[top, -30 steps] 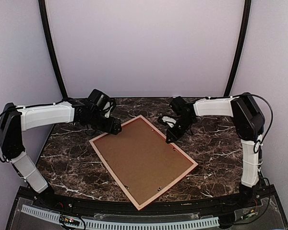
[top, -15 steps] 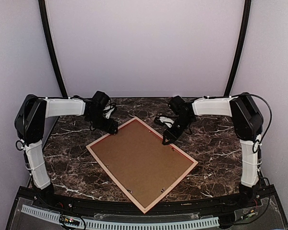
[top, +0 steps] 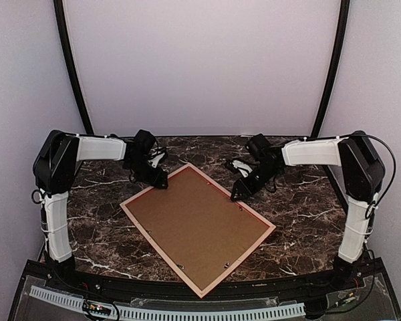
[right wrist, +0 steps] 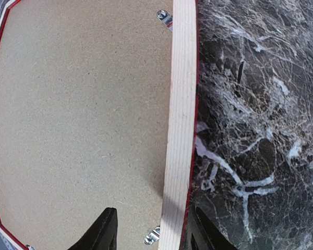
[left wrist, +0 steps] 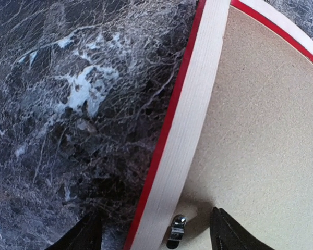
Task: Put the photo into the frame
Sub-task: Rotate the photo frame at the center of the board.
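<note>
The frame [top: 237, 262] lies face down on the marble table, pale wood rail up, with the brown backing board [top: 197, 224] filling it. The photo is out of view. My left gripper [top: 159, 180] is open at the far left rail; its fingers stand either side of the rail [left wrist: 193, 104], one over the table, one over the board [left wrist: 261, 130], beside a metal clip [left wrist: 176, 230]. My right gripper [top: 237, 194] is open astride the far right rail [right wrist: 180, 104], one finger over the board [right wrist: 83, 114], the other close to the red outer edge.
Dark marble table [top: 301, 200] runs around the frame. Small metal clips [right wrist: 166, 18] sit along the rail's inner side. Purple walls close the back and sides. Black poles [top: 73, 73] rise at the back corners.
The frame's far end has slid slightly left. My left arm's elbow has swung in to the right, its gripper staying at the rail. My right gripper has opened and drawn back a little.
</note>
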